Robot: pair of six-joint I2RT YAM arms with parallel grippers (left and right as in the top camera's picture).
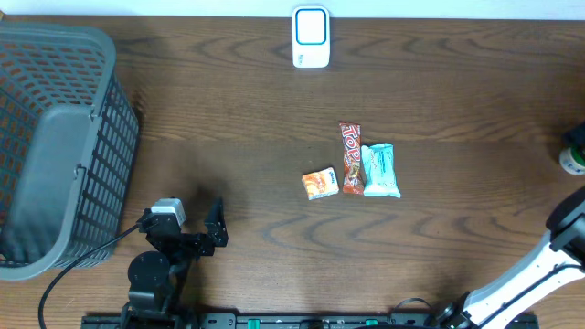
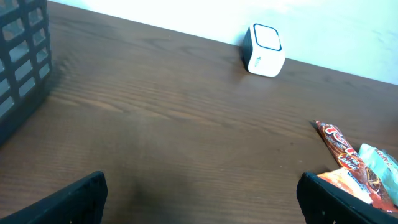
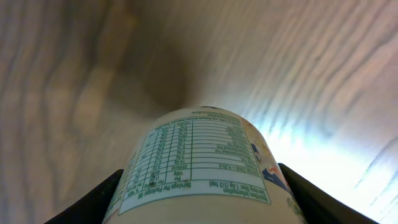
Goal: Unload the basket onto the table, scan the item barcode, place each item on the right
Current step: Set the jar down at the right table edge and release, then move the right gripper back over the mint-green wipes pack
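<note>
My right gripper (image 3: 205, 208) is shut on a pale round bottle (image 3: 199, 165) with a green nutrition table on its label, one finger on each side. Overhead, the bottle (image 1: 572, 157) shows only partly at the table's right edge. No barcode shows on it. The white scanner (image 1: 311, 37) with a dark-framed face stands at the far middle of the table and also shows as the scanner (image 2: 264, 49) in the left wrist view. My left gripper (image 1: 196, 233) stands open near the front left, with nothing between its fingers (image 2: 78, 199).
A grey mesh basket (image 1: 55, 137) fills the left side. In the middle lie a red candy bar (image 1: 350, 158), a teal packet (image 1: 380, 171) and a small orange packet (image 1: 320, 184). The right arm (image 1: 548, 260) reaches in from the front right.
</note>
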